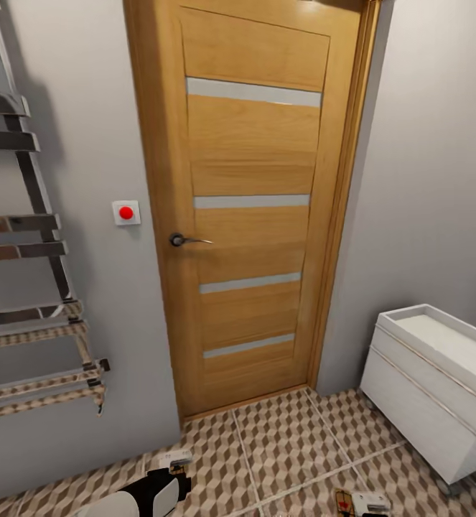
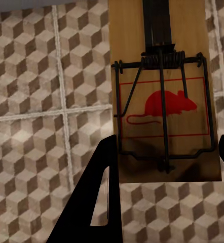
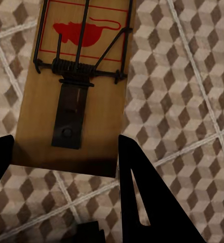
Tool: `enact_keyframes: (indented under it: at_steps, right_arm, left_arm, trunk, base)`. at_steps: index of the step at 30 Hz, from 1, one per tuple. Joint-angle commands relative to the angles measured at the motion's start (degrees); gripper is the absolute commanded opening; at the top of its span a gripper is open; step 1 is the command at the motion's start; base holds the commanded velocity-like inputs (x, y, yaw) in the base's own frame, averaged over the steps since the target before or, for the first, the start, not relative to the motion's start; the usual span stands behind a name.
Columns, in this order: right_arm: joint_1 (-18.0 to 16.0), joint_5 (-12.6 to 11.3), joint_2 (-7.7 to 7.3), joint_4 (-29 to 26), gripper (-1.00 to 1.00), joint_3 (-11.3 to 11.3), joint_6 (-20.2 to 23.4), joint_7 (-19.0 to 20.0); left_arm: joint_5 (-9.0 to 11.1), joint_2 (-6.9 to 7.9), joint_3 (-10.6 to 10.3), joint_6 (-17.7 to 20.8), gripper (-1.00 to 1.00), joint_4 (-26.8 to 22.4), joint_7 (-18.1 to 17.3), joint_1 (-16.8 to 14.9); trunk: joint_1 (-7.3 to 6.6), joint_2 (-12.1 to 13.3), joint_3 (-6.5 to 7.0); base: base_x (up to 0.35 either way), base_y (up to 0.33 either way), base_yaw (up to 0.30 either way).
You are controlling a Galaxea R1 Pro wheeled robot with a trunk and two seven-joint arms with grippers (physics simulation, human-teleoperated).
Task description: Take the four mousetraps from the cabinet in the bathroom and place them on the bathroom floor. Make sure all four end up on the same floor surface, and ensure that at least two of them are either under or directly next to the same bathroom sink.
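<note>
My left gripper is shut on a mousetrap, a tan wooden plate with dark spring wire and a red mouse mark, held above the cube-patterned bathroom floor. My right gripper is shut on a second mousetrap over the same tiles. In the head view both grippers sit at the bottom edge, the left gripper and the right gripper, whose mousetrap peeks out. The white cabinet stands by the right wall. The bathroom sink is out of view.
A closed wooden door with a dark lever handle stands straight ahead. A chrome ladder-like rack leans on the left wall beside a red wall button. Tiled floor stretches between the door and the cabinet.
</note>
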Motion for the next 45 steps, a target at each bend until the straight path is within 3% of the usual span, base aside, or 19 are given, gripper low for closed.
enact_keyframes:
  at_steps: [1, 11, 13, 18, 21, 26, 33, 36, 40, 45]
  right_arm:
    - [-0.08, -0.52, 0.00, 0.09, -1.00, 0.07, 0.03, 0.05]
    - [-0.08, -0.67, -0.30, 0.09, -1.00, -0.26, 0.03, 0.07]
    - [-0.08, -1.42, -1.19, 0.09, -1.00, -0.59, 0.03, 0.07]
    - [-0.08, -6.34, -4.17, 0.09, -1.00, -1.47, 0.23, -0.06]
    - [-0.08, -8.80, -5.49, 0.07, -1.00, -1.62, 0.27, -0.38]
    - [-0.08, -9.71, -6.01, 0.06, -1.00, -1.59, 0.29, -0.43]
    - [-0.08, -9.90, -6.19, 0.06, -1.00, -1.60, 0.22, -0.05]
    - [-0.08, -9.93, -6.23, 0.05, -1.00, -1.60, 0.21, 0.07]
    - [-0.08, -10.00, -6.27, 0.04, -1.00, -1.61, 0.22, 0.14]
    - [-0.08, -10.01, -6.26, 0.04, -1.00, -1.62, 0.22, 0.22]
  left_arm:
    - [-0.63, -0.01, 0.41, 0.26, -1.00, -0.02, 0.22, -0.04]
    - [-0.19, 0.41, 0.56, 0.38, -1.00, -0.02, 0.14, -0.04]
    - [-0.15, 0.50, 0.57, 0.34, -1.00, -0.04, 0.30, -0.04]
    - [-0.15, 0.59, 0.59, -0.22, -1.00, -0.09, 1.71, -0.02]
    - [-0.52, 0.54, 0.52, -1.06, -1.00, -0.10, 4.94, 0.20]
    - [-0.96, 0.40, 0.43, -3.11, -1.00, -0.07, 8.14, 0.75]
    - [-1.35, 0.25, 0.34, -3.77, -1.00, -0.03, 8.73, 1.01]
    - [-2.83, 0.15, 0.33, -3.82, -1.00, -0.02, 8.74, 1.45]
    - [-6.78, -0.05, 0.32, -3.85, -1.00, -0.02, 8.75, 1.89]
    - [-8.98, -0.17, 0.32, -3.91, -1.00, -0.02, 8.70, 2.09]
  trunk:
    - [0.00, -0.03, -0.06]
    - [0.00, -0.03, -0.06]
    - [0.00, -0.03, -0.06]
    - [0.00, -0.03, -0.06]
    - [0.00, -0.03, -0.06]
    - [0.00, -0.03, -0.06]
    - [0.00, -0.03, -0.06]
    - [0.00, -0.03, -0.06]
    - [0.00, -0.03, -0.06]
    - [0.00, -0.03, -0.06]
  base:
    - [0.000, 0.000, -0.300]
    - [0.000, 0.000, -0.300]
    - [0.000, 0.000, -0.300]
    - [0.000, 0.000, -0.300]
    - [0.000, 0.000, -0.300]
    - [0.000, 0.000, -0.300]
    - [0.000, 0.000, -0.300]
    - [0.000, 0.000, -0.300]
    - [0.000, 0.000, -0.300]
    - [0.000, 0.000, -0.300]
